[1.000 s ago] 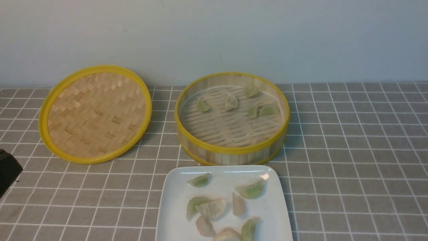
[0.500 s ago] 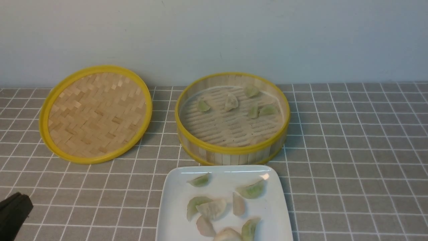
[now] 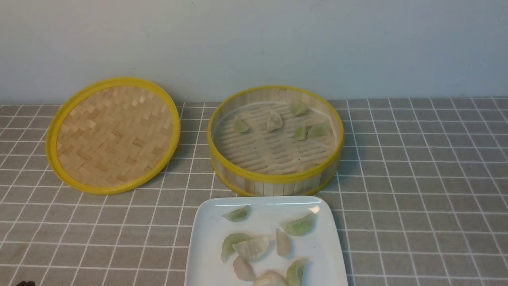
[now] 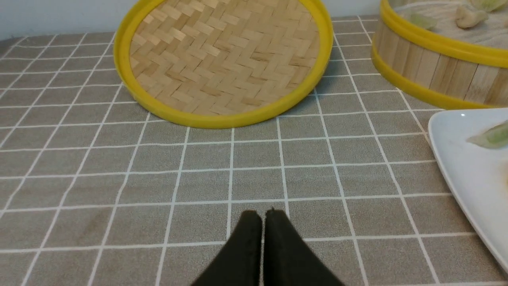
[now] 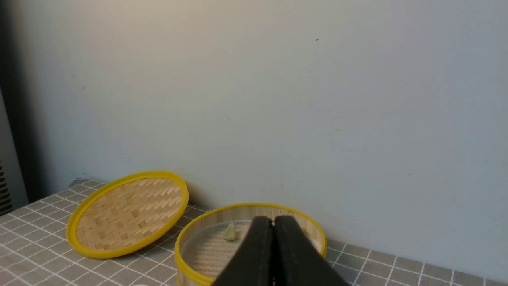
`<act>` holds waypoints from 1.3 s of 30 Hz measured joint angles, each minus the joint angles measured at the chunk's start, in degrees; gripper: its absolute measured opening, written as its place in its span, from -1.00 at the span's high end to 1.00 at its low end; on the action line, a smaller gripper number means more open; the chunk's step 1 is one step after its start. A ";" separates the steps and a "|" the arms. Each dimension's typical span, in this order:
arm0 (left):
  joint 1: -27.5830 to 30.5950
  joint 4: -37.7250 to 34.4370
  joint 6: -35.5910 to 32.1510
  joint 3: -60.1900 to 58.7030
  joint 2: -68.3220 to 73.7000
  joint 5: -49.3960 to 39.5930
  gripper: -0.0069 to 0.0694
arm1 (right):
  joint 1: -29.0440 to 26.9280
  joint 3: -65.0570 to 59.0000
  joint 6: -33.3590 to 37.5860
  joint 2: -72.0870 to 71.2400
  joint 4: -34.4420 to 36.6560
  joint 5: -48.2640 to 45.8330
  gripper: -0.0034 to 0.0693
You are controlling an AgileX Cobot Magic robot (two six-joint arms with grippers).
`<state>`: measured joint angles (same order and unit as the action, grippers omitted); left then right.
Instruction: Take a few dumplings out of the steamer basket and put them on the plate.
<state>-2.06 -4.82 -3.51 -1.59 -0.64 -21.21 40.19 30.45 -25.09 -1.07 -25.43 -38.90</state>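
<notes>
- Your front view shows the whole basket (image 3: pixel 276 177) at 12 o'clock from the plate (image 3: pixel 206 238), whose near edge runs out of the picture; your left wrist view takes in just part of each.
- In the front view you see six dumplings (image 3: pixel 274 121) in the basket: one towards 10 o'clock, one just above centre, one near 1, two side by side near 3, and a pale one towards 5 against the wall.
- Eight more dumplings show on the plate, green, cream and pinkish; the cream one left of centre overlaps a green one.
- Both pincers are seen properly in their own wrist views: your left gripper (image 4: pixel 257 222) is closed, and so is your right gripper (image 5: pixel 273 224). The front view gives you only a dark tip at its 7 o'clock corner.
- Your right wrist view adds a tall stretch of wall (image 5: pixel 317 99) behind the basket.
- The basket's near rim comes right up by the plate's far edge; you can't tell whether they touch.
- The lid (image 3: pixel 113 190) lies at 9 o'clock from the basket, a strip of gridded cloth (image 3: pixel 194 159) between their rims.
- More cloth stretches away at 3 o'clock from basket and plate, and at the plate's 9 o'clock side.
</notes>
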 joint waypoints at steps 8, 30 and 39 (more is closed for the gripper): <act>0.00 0.00 0.00 0.00 0.00 -0.04 0.83 | 0.00 0.00 0.26 0.00 0.00 -0.03 0.94; 0.00 0.02 0.00 0.00 0.00 -0.04 0.83 | 0.00 0.00 0.43 0.00 2.75 -0.07 0.94; 0.00 0.02 -0.04 0.00 0.00 -0.04 0.83 | 0.00 0.00 11.56 0.00 15.91 -0.12 0.94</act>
<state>-2.06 -4.81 -3.55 -1.59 -0.64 -21.25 40.19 30.45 -13.52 -1.07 -9.52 -39.02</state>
